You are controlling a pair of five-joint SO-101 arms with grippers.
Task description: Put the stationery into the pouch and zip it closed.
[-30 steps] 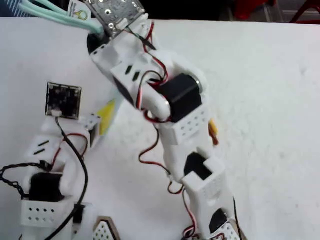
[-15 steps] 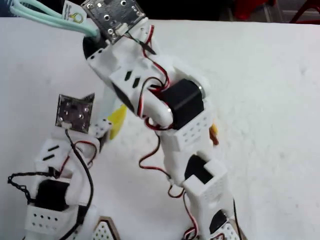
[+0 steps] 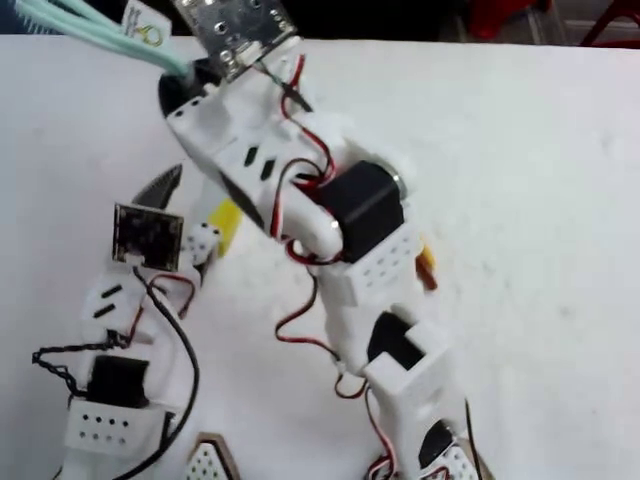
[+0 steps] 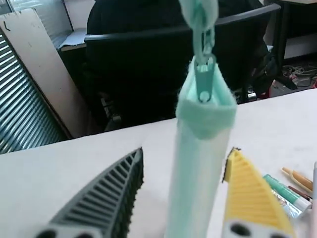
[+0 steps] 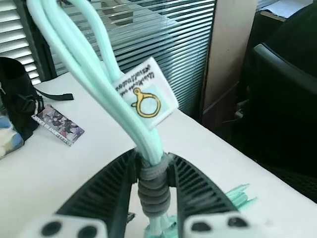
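The mint pouch (image 4: pixel 195 163) stands upright between my left gripper's black finger (image 4: pixel 106 198) and yellow finger (image 4: pixel 247 193). The zipper pull (image 4: pixel 203 74) is at its top end. My left gripper (image 4: pixel 185 153) is open and straddles the pouch; the black finger stands apart from it. My right gripper (image 5: pixel 151 158) is shut on the pouch's mint cord (image 5: pixel 94 64), at its grey wrap. A white tag (image 5: pixel 143 96) hangs on the cord. In the high view the right gripper (image 3: pixel 185 75) holds the cord (image 3: pixel 90 30) at the far left, with the left gripper (image 3: pixel 200 195) below it. Pens (image 4: pixel 292 191) lie beside the pouch.
An orange pen end (image 3: pixel 425 262) pokes out beside the right arm. A black bag (image 5: pixel 12 99) and a small card (image 5: pixel 57 124) lie farther off on the white table (image 3: pixel 540 200), whose right half is bare. A black chain (image 3: pixel 50 365) hangs by the left arm.
The left arm has moved right and down, and turned, so its black finger now shows beside the pouch. The right gripper has shifted slightly left with the cord.
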